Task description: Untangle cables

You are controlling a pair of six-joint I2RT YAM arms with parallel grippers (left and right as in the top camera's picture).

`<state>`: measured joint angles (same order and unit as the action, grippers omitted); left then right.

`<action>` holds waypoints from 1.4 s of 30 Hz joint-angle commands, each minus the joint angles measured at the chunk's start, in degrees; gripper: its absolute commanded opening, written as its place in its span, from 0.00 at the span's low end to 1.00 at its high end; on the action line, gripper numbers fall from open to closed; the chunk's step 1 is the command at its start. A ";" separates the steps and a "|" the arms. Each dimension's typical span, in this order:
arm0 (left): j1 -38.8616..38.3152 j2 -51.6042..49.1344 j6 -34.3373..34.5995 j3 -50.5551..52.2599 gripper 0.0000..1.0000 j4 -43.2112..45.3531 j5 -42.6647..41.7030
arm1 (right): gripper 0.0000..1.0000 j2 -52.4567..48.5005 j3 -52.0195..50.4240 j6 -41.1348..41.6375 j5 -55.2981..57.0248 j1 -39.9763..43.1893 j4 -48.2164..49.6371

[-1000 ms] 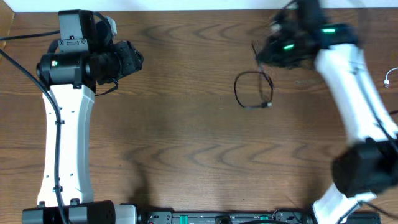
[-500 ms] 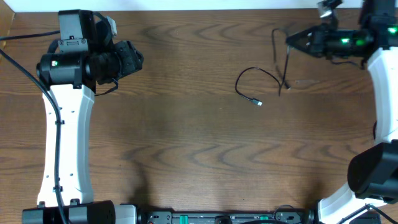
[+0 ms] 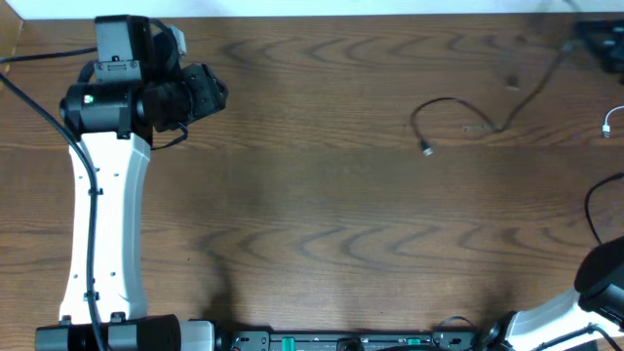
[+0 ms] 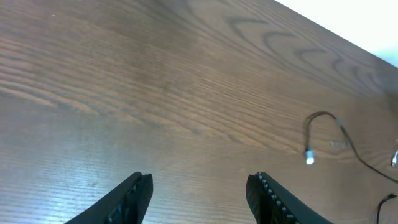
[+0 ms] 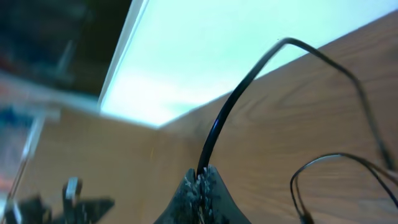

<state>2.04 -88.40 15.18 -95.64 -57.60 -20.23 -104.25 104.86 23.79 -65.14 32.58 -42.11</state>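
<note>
The black cable (image 3: pixel 458 103) lies on the right half of the table, with its plug end (image 3: pixel 426 148) pointing toward the front. It runs right and rises to my right gripper (image 3: pixel 593 37) at the far right corner, blurred and partly out of frame. In the right wrist view the jaws (image 5: pixel 202 178) are shut on the black cable (image 5: pixel 236 102), which arcs up and falls back to a loop (image 5: pixel 323 165). The white cable's plug (image 3: pixel 608 125) shows at the right edge. My left gripper (image 3: pixel 213 93) is open and empty at the far left; its view (image 4: pixel 200 183) shows the black cable (image 4: pixel 323 116) far ahead.
The wooden table (image 3: pixel 312 214) ends at a white strip along the back edge (image 3: pixel 292 8). The left arm's body (image 3: pixel 102 195) and its thick black wire (image 3: pixel 39 107) take up the left side. A thick black wire (image 3: pixel 592 200) curves at the right edge.
My right gripper has swung right and back to the far right corner, pulling the black cable with it. The cable's loop has opened out and shifted right. The left arm has not moved.
</note>
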 commanded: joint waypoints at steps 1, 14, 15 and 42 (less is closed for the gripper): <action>-1.16 -0.37 0.11 -0.11 0.54 0.52 -0.04 | 0.01 1.20 6.80 3.58 5.92 4.94 -3.54; -7.19 -0.37 0.09 -0.11 0.54 2.89 -0.04 | 0.04 1.01 26.64 -4.81 43.56 16.57 -27.15; -7.54 -0.37 0.11 -0.11 0.54 2.97 -0.02 | 0.11 0.76 26.60 -4.83 45.48 16.52 -27.50; -8.66 -0.37 0.07 -0.11 1.00 2.49 3.19 | 0.77 5.64 26.62 -20.41 45.31 -10.93 -50.53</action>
<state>-6.52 -88.40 15.29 -95.64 -55.09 -17.69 -103.22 130.82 7.25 -19.14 25.96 -91.09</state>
